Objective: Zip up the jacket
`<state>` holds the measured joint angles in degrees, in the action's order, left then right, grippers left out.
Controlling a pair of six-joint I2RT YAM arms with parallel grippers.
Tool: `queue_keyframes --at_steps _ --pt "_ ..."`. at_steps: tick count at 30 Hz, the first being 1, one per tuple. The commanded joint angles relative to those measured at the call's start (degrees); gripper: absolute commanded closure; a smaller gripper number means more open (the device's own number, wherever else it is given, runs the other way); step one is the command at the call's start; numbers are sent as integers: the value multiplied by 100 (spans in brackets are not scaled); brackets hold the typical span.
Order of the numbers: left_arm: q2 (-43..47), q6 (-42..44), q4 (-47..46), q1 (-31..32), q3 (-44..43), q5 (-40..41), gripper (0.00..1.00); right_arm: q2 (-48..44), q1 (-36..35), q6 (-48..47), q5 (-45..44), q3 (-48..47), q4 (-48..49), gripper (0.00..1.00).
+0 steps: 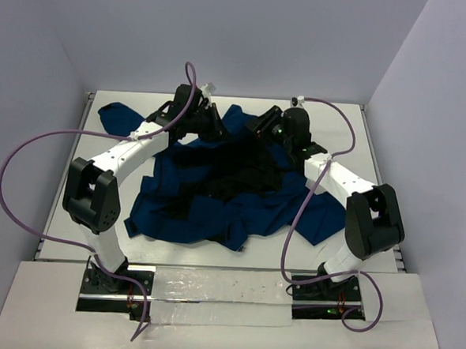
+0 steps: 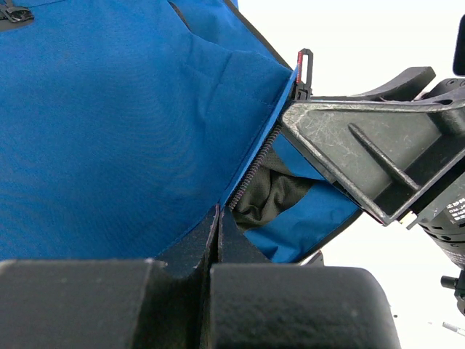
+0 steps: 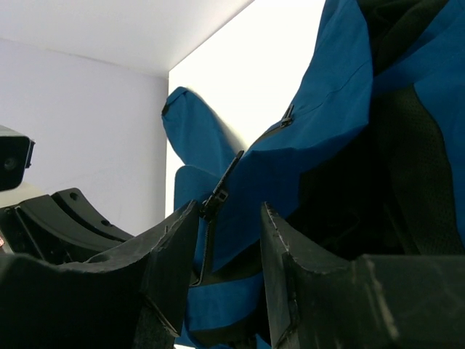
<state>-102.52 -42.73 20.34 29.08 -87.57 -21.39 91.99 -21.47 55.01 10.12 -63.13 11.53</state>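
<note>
The navy-blue jacket lies crumpled mid-table with its black lining exposed. My left gripper is at its far edge. In the left wrist view, this gripper is shut on the jacket at the hem, right beside the zipper teeth. My right gripper faces it from the right. In the right wrist view, this gripper is open around the jacket's edge. The black zipper slider sits between the jaws, close to the left finger.
A jacket sleeve spreads to the far left of the white table. Walls enclose the table at the back and sides. Purple cables loop off both arms. The right gripper's finger shows close by in the left wrist view.
</note>
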Motion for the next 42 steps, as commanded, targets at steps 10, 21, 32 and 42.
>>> queue_keyframes --at_steps 10,21,32,42 --pt "399 71 -188 -8 -15 -208 100 29 -94 -8 25 -331 254 60" --pt "399 89 -216 1 47 -227 100 141 -211 29 130 -484 294 60" --pt "450 117 -197 -1 65 -234 100 293 -234 53 125 -620 273 67" --pt "663 159 -171 -2 162 -223 100 325 -234 -122 31 -666 184 83"
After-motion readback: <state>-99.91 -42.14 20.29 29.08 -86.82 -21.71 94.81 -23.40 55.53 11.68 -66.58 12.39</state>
